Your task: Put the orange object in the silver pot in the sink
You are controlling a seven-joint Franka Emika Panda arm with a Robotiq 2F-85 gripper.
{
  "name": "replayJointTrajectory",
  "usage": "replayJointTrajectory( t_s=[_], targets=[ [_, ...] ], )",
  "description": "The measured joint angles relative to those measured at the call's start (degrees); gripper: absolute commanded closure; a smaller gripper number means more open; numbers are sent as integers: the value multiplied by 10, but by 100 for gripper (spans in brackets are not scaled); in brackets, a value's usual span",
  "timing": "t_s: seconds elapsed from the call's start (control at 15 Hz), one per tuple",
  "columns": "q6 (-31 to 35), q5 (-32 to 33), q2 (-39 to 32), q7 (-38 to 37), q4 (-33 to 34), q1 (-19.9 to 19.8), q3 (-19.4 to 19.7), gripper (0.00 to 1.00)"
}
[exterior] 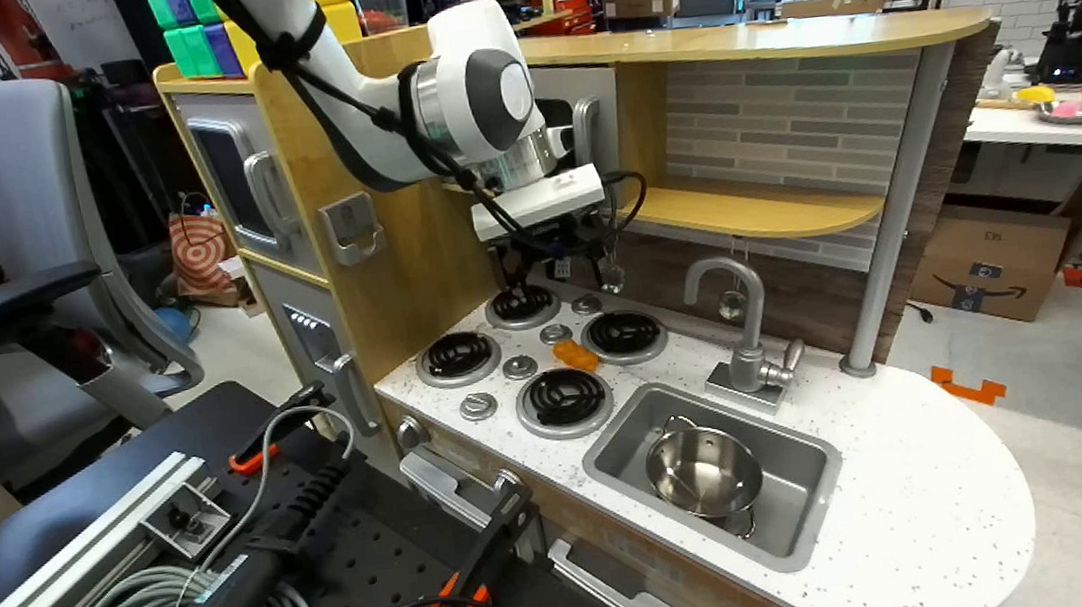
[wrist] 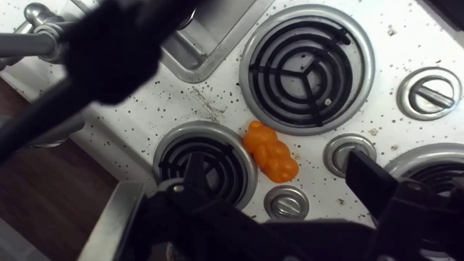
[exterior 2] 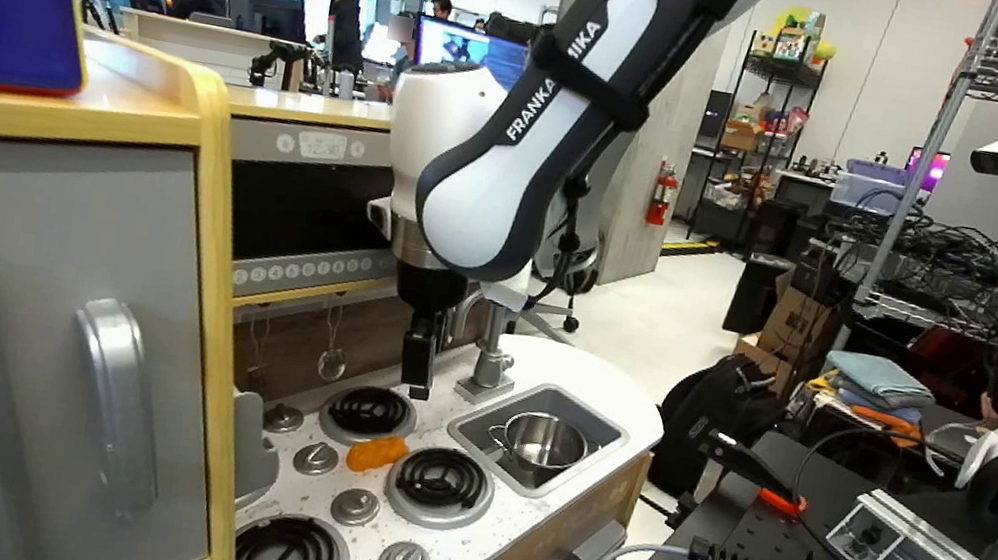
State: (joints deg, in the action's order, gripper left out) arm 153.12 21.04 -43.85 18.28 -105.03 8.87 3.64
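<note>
The orange object [exterior: 576, 355] is small and lumpy. It lies on the white speckled stovetop between two black burners; it also shows in an exterior view [exterior 2: 377, 453] and in the wrist view [wrist: 270, 154]. The silver pot [exterior: 705, 472] stands in the grey sink [exterior: 815, 521]; both also show in an exterior view, the pot [exterior 2: 543, 445] and the sink rim [exterior 2: 614, 438]. The pot looks empty. My gripper [exterior: 554, 277] is above the back of the stovetop, pointing down. In the wrist view its fingers [wrist: 274, 157] are wide apart, with the orange object seen between and beyond them, untouched.
A curved silver faucet [exterior: 749, 322] rises behind the sink. A yellow shelf [exterior: 753, 211] and a support post [exterior: 903, 205] are nearby. A wooden cabinet side [exterior: 407, 267] borders the stovetop. Raised knobs [wrist: 286, 203] and burners [wrist: 306, 72] surround the orange object.
</note>
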Motion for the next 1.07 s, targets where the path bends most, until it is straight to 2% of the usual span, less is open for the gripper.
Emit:
replayJointTrajectory(
  t_s=[0.33,0.73,0.87,1.07],
  targets=[
    [182,-3,-17,-35,-60,-14,-3,0],
    [379,-7,-54,-47,-133,-84,-14,0],
    [413,0,-65,-41,-135,-118,-41,0],
    [412,10,-80,-32,-131,-161,-90,0]
  ],
)
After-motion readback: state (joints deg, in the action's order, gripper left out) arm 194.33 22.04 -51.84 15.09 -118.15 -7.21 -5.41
